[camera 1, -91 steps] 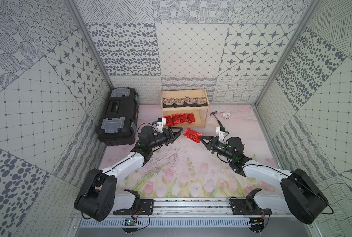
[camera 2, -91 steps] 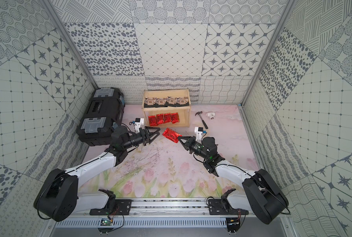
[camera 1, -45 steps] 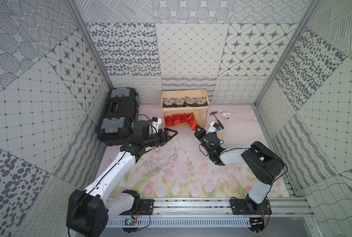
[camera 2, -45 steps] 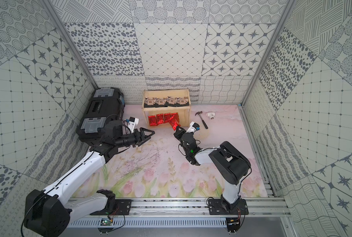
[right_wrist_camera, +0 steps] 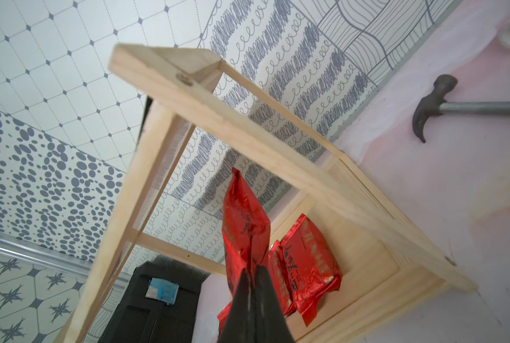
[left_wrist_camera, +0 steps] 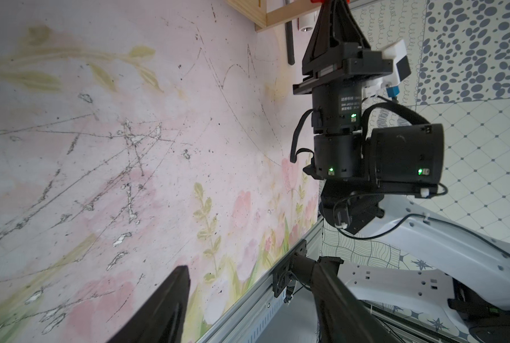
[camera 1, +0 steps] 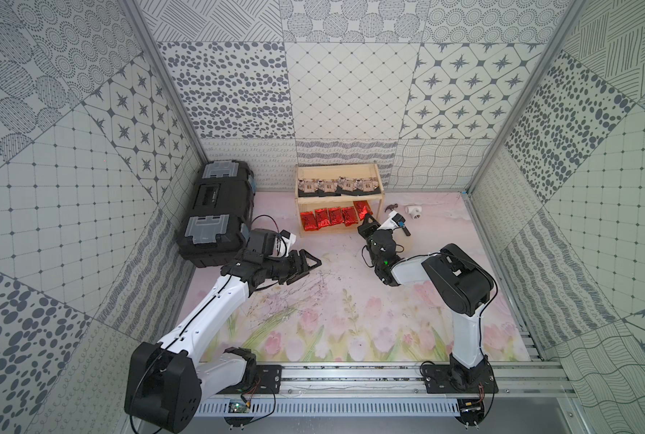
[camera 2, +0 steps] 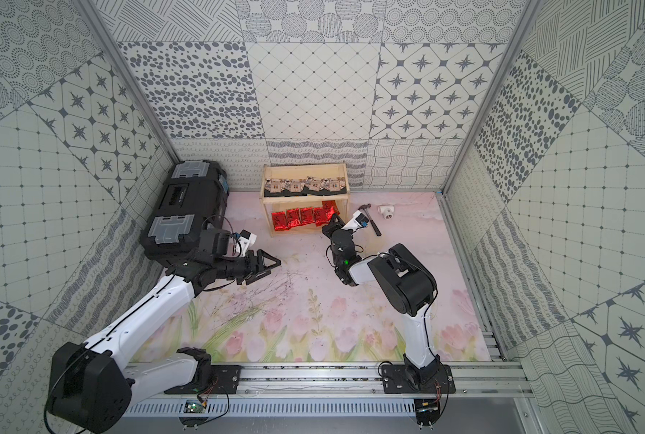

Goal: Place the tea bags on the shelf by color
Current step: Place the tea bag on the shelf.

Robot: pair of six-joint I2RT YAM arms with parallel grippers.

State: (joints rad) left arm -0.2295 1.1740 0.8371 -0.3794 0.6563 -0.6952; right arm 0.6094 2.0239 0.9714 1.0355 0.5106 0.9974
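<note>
Gripping one red tea bag [right_wrist_camera: 244,219] by its near end, the right jaws are clenched on the foil and reach into the lower tier of the shelf [camera 1: 337,198] at its right end, just inside the right front post. The right wrist view shows this held packet standing on its edge between the two dark fingers [right_wrist_camera: 265,285], above and just beside the nearest of the packets already lying there; whether it touches the lower board cannot be told. The light-wood shelf stands at the middle of the worktop's [camera 1: 351,300] back edge. On its lower board four other red tea bags [camera 1: 328,220] lie side by side in a row, filling the left and middle part. On the upper board four black tea bags [camera 1: 337,186] with beige labels lie in a slightly overlapping row. The left jaws stand released and hold nothing, hovering over the left part of the worktop, well apart from the shelf and clear of the black toolbox [camera 1: 215,210] that fills the back left corner. To the right of the shelf, near the back edge, lie a hammer [right_wrist_camera: 432,107] and a small white fitting [camera 1: 414,213], the hammer's handle partly hidden behind the right arm [camera 1: 407,268] in both top views.
</note>
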